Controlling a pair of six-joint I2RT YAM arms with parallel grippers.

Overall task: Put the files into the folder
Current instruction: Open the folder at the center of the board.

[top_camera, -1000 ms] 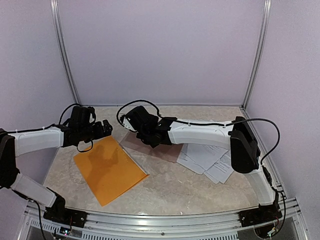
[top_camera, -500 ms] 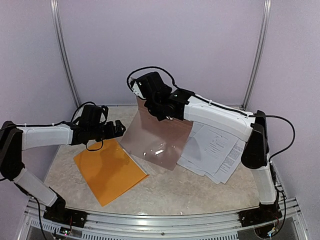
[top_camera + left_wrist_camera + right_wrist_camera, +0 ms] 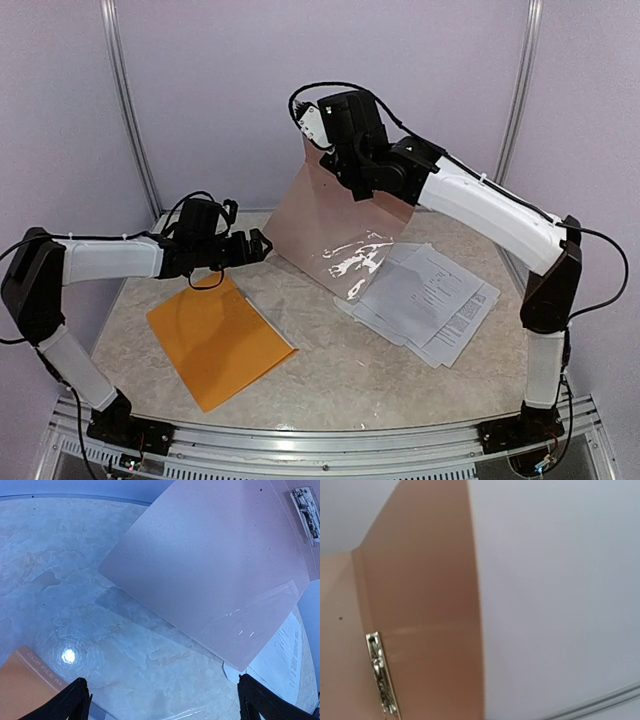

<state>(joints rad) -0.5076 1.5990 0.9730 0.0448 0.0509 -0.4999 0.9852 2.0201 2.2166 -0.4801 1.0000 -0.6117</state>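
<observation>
The orange folder (image 3: 215,340) lies flat at the table's front left; its corner (image 3: 25,685) shows in the left wrist view. The files (image 3: 425,300) are a loose pile of printed white sheets on the right, and their edge (image 3: 280,650) also shows past the board in that left view. My right gripper (image 3: 345,160) is shut on the top edge of a grey-brown clipboard (image 3: 330,220), holding it steeply tilted above the table, its lower edge near the files. Its fingers are hidden in the right wrist view, which shows the clipboard and the wall behind it. My left gripper (image 3: 262,243) stands open and empty just left of the clipboard.
The clipboard's metal clip (image 3: 306,505) sits near its raised end. Lilac walls and two aluminium posts (image 3: 128,110) close in the marble table (image 3: 350,380). A metal rail (image 3: 320,450) runs along the near edge.
The right arm has lifted the clipboard off the table from flat to steeply tilted, uncovering more of the files. The left arm has reached further right, its gripper staying open.
</observation>
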